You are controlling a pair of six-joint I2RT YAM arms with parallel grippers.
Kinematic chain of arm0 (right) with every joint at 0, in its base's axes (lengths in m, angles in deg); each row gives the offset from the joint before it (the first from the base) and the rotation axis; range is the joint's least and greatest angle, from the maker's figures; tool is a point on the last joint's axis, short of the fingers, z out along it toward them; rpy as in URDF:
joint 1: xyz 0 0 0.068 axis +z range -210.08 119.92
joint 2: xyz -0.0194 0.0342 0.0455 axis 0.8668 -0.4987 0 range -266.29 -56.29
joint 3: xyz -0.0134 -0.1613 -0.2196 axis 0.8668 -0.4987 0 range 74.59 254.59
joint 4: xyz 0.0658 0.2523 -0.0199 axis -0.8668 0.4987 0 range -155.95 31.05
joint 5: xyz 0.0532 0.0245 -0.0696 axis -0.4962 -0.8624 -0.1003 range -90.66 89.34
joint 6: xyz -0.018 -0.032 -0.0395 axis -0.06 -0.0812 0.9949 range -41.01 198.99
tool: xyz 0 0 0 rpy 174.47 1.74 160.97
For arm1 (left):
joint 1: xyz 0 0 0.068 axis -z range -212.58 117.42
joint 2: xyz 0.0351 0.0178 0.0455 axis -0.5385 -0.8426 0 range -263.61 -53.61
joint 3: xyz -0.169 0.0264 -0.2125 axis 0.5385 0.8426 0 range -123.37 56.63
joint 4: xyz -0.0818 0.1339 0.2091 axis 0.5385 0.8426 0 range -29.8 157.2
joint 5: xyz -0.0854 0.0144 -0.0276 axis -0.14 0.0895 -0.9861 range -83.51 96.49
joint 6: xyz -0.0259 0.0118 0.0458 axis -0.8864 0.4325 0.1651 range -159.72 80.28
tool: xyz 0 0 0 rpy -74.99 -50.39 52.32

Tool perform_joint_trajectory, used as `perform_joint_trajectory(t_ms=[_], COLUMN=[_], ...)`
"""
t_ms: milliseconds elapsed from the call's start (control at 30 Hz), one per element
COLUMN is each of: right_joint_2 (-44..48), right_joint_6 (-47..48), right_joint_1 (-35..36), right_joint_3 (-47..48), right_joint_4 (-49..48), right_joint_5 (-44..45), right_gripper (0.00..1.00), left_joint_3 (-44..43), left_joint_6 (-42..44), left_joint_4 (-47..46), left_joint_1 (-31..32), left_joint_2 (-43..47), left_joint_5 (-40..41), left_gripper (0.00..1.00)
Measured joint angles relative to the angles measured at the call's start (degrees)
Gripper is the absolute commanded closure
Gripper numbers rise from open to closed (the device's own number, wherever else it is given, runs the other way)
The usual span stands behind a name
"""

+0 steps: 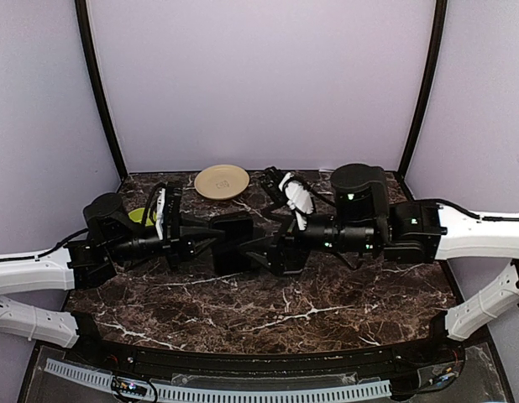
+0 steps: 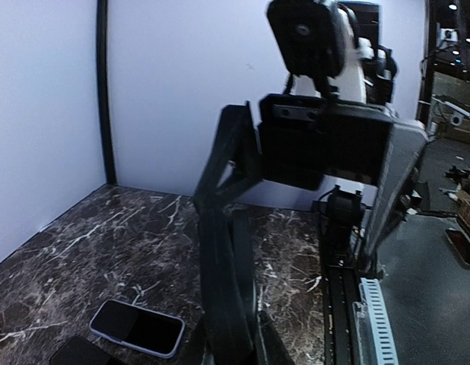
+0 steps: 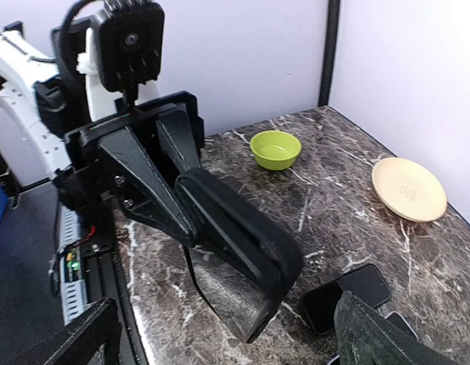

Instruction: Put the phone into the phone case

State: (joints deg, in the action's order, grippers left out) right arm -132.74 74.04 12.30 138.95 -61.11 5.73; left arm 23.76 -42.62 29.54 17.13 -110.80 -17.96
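The black phone case [image 3: 239, 251] hangs in mid-air over the middle of the dark marble bench [image 1: 268, 319], pinched at one end in your left claw [image 1: 213, 240]; from the left wrist view you see it edge-on, rising between that claw's fingers. Your right claw [image 1: 269, 248] faces it from the other side with its fingers spread wide, one on each side of the case's free end and not closed on it. The phone [image 2: 136, 328] lies flat on the bench below the two claws, screen up, its rim pale; a second dark flat slab [image 2: 77, 352] lies just beside it, and you cannot tell from these views what that is. In the overhead view both arms hide the phone. Towards the back wall a tan plate [image 1: 222, 181] sits on the bench; a green bowl [image 3: 274, 149] stands to its left, behind your left arm, well apart from the plate.
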Motion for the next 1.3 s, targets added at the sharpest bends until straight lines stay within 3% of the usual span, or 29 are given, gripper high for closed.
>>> perform_joint_trajectory(t_ms=[133,300,600,733,833,1033,1200,1300], right_joint_2=[3.54,2.47,-2.19,-2.64,-2.67,-2.75,-2.73,-2.71], right_joint_6=[1.81,3.39,4.28,4.44,5.75,5.79,5.75,5.18], right_joint_1=[-3.04,-3.50,-3.93,-4.13,-4.13,-4.17,-4.20,-4.24], right_joint_3=[0.00,0.02,2.56,3.41,3.54,4.35,4.52,4.63], right_joint_4=[2.56,3.34,4.46,4.55,4.90,6.23,6.45,6.47], right_joint_5=[-12.22,-18.27,-23.61,-25.68,-26.36,-26.32,-25.97,-26.01], right_gripper=[0.10,0.27,0.63,0.87,1.00,1.00,1.00,1.00], left_joint_3=[0.02,0.28,0.46,0.46,0.46,0.46,0.46,0.44], left_joint_6=[0.39,0.33,-0.31,-0.37,-1.33,-1.62,-1.57,-0.87], left_joint_4=[-1.29,-3.65,-5.81,-6.03,-6.01,-6.03,-6.05,-6.10], left_joint_1=[0.02,0.07,0.07,0.04,0.04,0.07,0.13,0.35], left_joint_2=[0.17,0.42,0.42,0.42,0.39,0.17,0.17,0.13], left_joint_5=[-8.04,-14.23,-19.08,-19.43,-19.34,-18.84,-17.92,-17.51], left_gripper=[1.00,1.00,1.00,1.00,1.00,0.99,0.74,0.71])
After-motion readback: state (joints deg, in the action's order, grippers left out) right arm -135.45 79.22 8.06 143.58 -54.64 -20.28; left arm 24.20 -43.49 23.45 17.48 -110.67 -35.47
